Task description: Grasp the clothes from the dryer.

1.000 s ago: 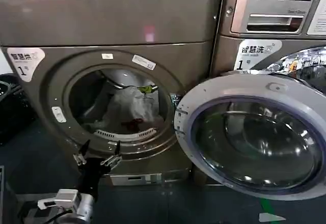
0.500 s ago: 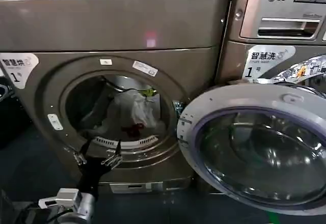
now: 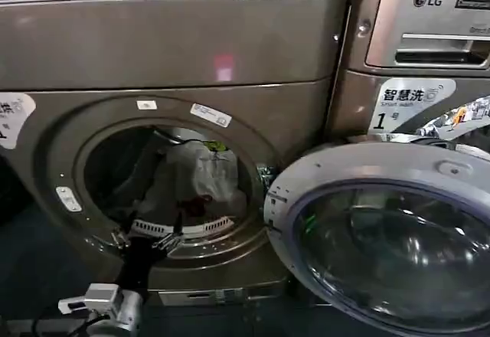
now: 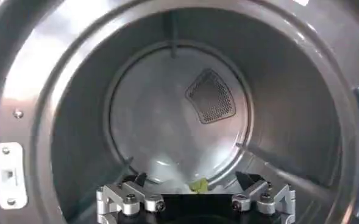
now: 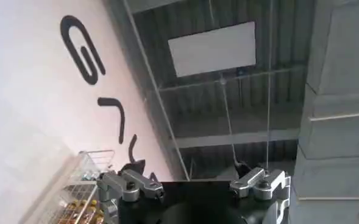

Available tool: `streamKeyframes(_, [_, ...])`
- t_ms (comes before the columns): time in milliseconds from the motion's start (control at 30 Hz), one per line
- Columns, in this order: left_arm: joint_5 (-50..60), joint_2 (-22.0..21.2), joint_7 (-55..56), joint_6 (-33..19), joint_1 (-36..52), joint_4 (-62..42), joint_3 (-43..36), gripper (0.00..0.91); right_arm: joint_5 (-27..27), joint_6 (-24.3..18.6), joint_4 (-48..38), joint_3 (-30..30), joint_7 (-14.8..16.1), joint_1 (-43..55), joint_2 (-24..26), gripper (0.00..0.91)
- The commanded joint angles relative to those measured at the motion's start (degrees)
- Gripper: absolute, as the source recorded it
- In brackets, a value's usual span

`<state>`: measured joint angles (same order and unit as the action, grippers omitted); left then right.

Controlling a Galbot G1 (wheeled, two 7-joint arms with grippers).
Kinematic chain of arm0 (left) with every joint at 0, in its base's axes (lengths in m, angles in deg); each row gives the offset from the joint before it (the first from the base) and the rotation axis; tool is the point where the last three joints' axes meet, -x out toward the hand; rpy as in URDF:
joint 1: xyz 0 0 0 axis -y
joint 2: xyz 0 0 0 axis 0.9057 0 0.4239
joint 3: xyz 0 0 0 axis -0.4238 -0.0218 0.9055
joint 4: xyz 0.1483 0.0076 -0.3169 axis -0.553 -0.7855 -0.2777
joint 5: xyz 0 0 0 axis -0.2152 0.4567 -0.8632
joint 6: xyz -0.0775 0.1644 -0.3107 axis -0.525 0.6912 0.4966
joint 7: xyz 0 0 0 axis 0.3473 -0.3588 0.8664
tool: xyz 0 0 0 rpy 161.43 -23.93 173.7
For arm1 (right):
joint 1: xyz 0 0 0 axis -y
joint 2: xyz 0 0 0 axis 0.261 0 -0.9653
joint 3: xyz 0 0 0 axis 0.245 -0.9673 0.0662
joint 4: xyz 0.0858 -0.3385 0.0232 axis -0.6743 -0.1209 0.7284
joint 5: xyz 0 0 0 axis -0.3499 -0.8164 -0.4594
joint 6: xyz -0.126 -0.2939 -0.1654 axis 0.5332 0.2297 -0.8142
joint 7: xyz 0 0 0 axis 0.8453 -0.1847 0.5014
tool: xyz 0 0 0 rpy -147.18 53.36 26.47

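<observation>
The dryer (image 3: pixel 176 38) is a bronze-grey front loader with its round port (image 3: pixel 73 149) wide open. Inside lie the clothes (image 3: pixel 195 176): white and pale-grey fabric, a dark red piece (image 3: pixel 200 201) low in the pile and a green bit (image 3: pixel 215 145) on top. My left gripper (image 3: pixel 145 235) is open at the port's lower rim, just in front of the pile. In the left wrist view it (image 4: pixel 191 180) faces into the drum (image 4: pixel 167 115), with the green bit (image 4: pixel 198 185) and some white fabric between its fingers, apart from them. My right gripper (image 5: pixel 187 167) is open, holds nothing and points at a ceiling.
The dryer's round glass door (image 3: pixel 383 237) hangs open to the right of the port. An LG-branded machine (image 3: pixel 429 38) stands further right. A dark floor (image 3: pixel 31 260) runs below the port. A wire basket (image 5: pixel 81 182) appears beside the right gripper.
The dryer has grown larger and slid left in the head view. The left gripper now stands against the port's lower rim, closer to the clothes; it remains open.
</observation>
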<state>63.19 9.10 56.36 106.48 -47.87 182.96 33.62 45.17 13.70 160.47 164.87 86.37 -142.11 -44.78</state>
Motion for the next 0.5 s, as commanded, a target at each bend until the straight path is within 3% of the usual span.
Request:
streamKeyframes(33, [0.0,0.0,0.0,0.0,0.0,-0.1,0.0,0.907,0.0,0.0,0.0,0.0,-0.1,0.0,0.0,0.907])
streamKeyframes(500, [-0.1,0.1,-0.2,-0.1,0.3,-0.4,-0.1,0.907,-0.3,1.4,0.0,0.0,-0.7,0.0,0.0,0.907])
